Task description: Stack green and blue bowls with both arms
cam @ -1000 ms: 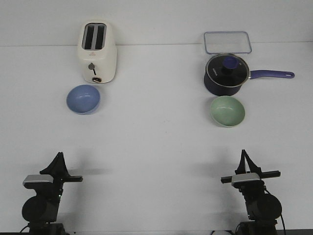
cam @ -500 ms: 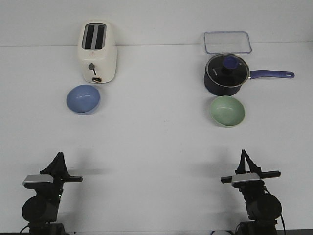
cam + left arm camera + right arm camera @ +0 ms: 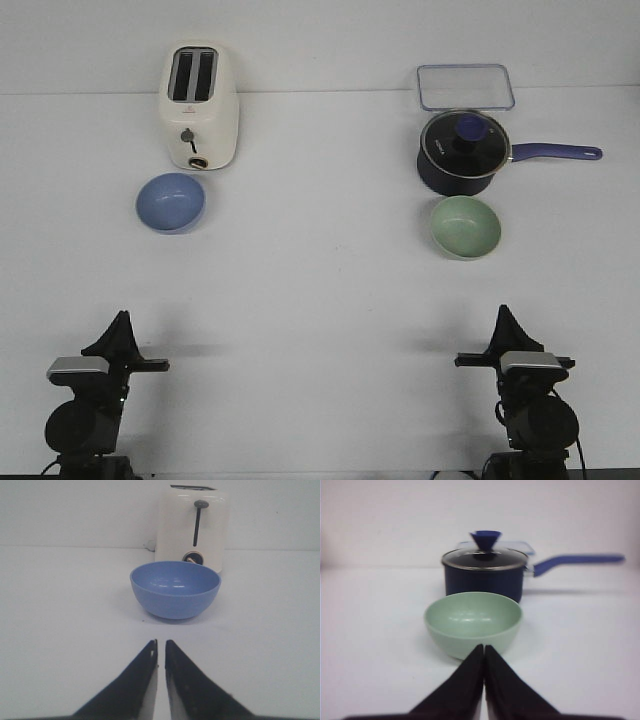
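Opening step, seemingly: closed left gripper [image 3: 160, 647] faces the blue bowl [image 3: 175, 589], closed right gripper [image 3: 484, 652] the green bowl [image 3: 473, 622]; both need to open and reach.

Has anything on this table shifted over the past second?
Only the right gripper moved: it turned and slid slightly rightward. The left gripper, periwinkle blue bowl, pale green bowl, cream toaster and navy saucepan stayed put.

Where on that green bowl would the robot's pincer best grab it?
Probably the near rim of the green bowl, one finger inside and one outside, coming from above on the robot's side. It sits upright and open, its rounded wall gives no flat hold, and the saucepan crowds its far side. The right gripper would need to open first.
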Available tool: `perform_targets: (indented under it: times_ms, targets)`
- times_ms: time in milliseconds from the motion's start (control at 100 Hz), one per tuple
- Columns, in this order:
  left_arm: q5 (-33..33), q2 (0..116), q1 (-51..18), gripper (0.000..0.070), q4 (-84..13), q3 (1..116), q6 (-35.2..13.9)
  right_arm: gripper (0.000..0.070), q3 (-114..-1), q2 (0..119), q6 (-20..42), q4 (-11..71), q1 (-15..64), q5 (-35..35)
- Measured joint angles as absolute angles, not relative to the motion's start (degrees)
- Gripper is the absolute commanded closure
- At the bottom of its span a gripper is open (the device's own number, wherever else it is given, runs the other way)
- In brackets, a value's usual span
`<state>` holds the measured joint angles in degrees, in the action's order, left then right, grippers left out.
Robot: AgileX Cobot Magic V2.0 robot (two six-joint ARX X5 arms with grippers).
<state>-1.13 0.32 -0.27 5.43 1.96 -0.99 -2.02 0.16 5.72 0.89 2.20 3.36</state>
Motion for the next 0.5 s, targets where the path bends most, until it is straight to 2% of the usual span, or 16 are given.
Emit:
perform_targets:
  times_ms: [180,360,390,430,500]
  targets:
    - [-1.13,0.32,-0.27,0.0685,5.41,1.96,-0.99,0.07,-12.64,5.58,13.26,5.08,2.2,6.26]
    - [-1.13,0.32,-0.27,0.0685,5.43,1.96,-0.99,0.0689,-26.09,22.09,15.51,12.34,1.72,6.22]
    - [-1.13,0.32,-0.27,0.0685,5.43,1.96,-0.99,0.066,-28.64,25.5,15.53,14.41,1.39,6.15]
    - [-1.13,0.32,-0.27,0.0685,5.43,1.96,-0.99,0.0588,-32.03,30.02,15.55,16.88,0.86,5.96]
    - [-1.13,0.32,-0.27,0.0685,5.43,1.96,-0.99,0.0404,-37.91,38.0,15.51,20.27,-0.08,5.65]
